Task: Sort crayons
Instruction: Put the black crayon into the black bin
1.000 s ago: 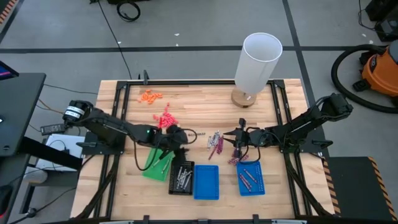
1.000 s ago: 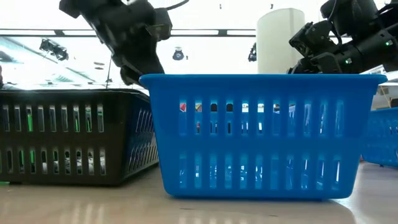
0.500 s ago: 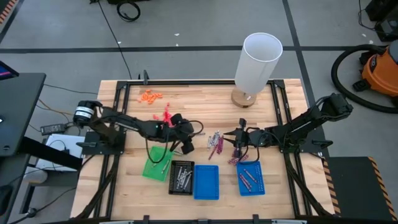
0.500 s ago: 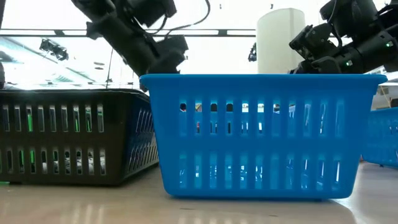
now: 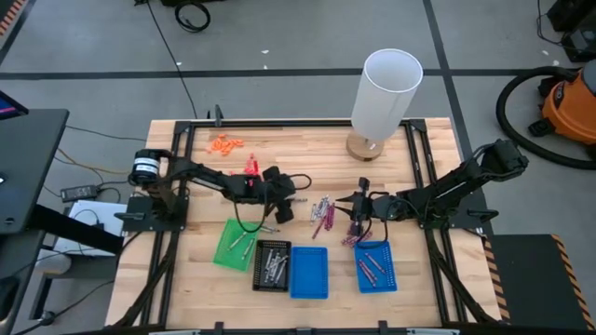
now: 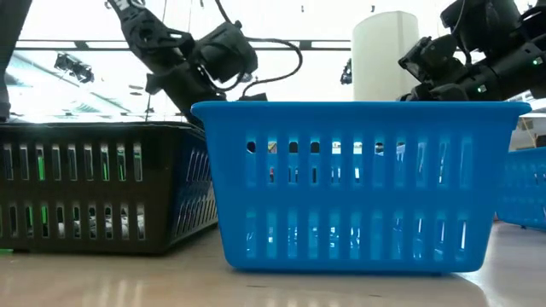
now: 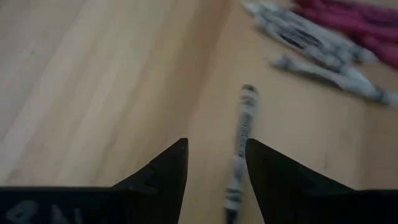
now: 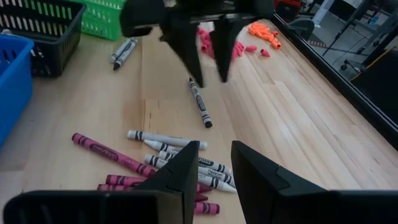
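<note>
So the crayons here are thin little paper-wrapped sticks, some silvery-grey with black print and some maroon-magenta, and most of the loose ones sit in a messy cluster (image 5: 322, 214) on the light wooden butcher-block tabletop (image 5: 307, 158), about mid-table between my two arms. One grey crayon (image 7: 241, 146) lies on its own on the bare wood, apart from that pile, and it's right in front of my left gripper (image 5: 282, 207); from the left wrist camera it runs lengthwise into the gap between my two dark fingers (image 7: 163, 174), which stand apart with nothing pinched. A few more crayons are already lying in the green slotted plastic tray (image 5: 223, 253), the black slotted plastic tray (image 5: 260, 276) and the far blue slotted plastic tray (image 5: 392, 276), while the middle blue plastic tray (image 5: 308, 272) looks bare inside. My left arm is stretched out low from the table's left edge toward the centre, wrist tipped down over that lone crayon. My right gripper (image 5: 355, 208) hangs just beside the pile, fingers (image 8: 180, 171) partly apart, holding nothing. Compared with a second ago, my left arm has swung away from the green tray over to mid-table, and the right one hasn't budged.
</note>
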Available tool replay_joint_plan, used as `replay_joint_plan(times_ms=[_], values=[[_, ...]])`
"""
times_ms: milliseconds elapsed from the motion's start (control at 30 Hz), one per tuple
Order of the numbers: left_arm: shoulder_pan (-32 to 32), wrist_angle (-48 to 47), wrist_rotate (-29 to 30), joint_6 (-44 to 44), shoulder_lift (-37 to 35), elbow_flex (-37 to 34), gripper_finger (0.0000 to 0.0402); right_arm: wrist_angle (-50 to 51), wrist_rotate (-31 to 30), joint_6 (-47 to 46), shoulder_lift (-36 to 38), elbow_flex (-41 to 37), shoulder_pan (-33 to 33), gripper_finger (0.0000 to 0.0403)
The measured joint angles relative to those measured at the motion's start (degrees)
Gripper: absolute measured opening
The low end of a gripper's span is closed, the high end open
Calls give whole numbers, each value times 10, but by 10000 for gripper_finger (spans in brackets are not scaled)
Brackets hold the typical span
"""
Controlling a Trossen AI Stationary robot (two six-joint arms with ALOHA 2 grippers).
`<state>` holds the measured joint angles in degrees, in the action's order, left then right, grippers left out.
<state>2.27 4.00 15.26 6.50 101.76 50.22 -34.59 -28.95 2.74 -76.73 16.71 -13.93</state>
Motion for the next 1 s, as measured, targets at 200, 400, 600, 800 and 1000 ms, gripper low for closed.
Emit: replay_joint_plan(times_ms=[200,400,600,800,1000], values=[[5,13,-20,-38,8,0,172,4,21,0,0,0,0,105],[5,20,-57,-47,13,1,172,5,31,0,0,0,0,105],[6,24,-62,-42,49,3,172,3,31,-2,0,0,0,105],[5,25,-72,-20,66,4,142,-1,31,-2,0,0,0,105],[4,19,-76,-13,64,4,68,-1,31,-5,0,0,0,105]])
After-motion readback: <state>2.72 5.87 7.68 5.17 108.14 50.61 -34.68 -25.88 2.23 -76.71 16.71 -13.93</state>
